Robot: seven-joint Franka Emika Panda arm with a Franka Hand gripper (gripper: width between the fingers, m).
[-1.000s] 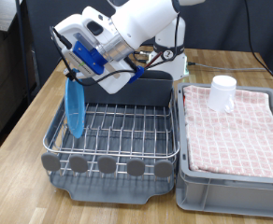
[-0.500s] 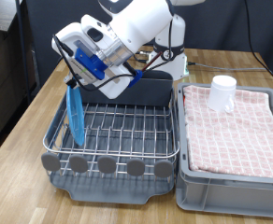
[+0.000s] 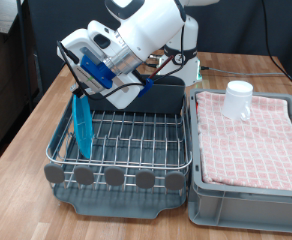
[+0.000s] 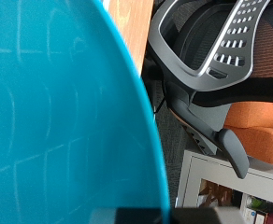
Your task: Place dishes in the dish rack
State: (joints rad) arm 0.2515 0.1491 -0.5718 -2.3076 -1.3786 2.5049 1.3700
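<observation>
The bright-blue plate point(image 3: 82, 125) stands on edge at the exterior view's left end of the silver wire dish rack point(image 3: 136, 135). My gripper point(image 3: 78, 90) is just above it, shut on the plate's top rim. In the wrist view the plate point(image 4: 52, 121) fills most of the picture, very close to the camera. The small white cup point(image 3: 239, 98) stands upside down on the pink checked cloth point(image 3: 251, 135) at the exterior view's right. The wooden spoon is out of view.
The grey utensil caddy point(image 3: 151, 97) stands at the back of the rack, and round grey tabs point(image 3: 116, 177) line its front. A grey crate point(image 3: 248, 195) holding the cloth sits beside the rack. An office chair point(image 4: 221, 47) stands beyond the wooden table point(image 3: 26, 170).
The plate has gone down from hanging tilted above the rack's left side to standing upright between the wires. The arm has barely moved in the last half second.
</observation>
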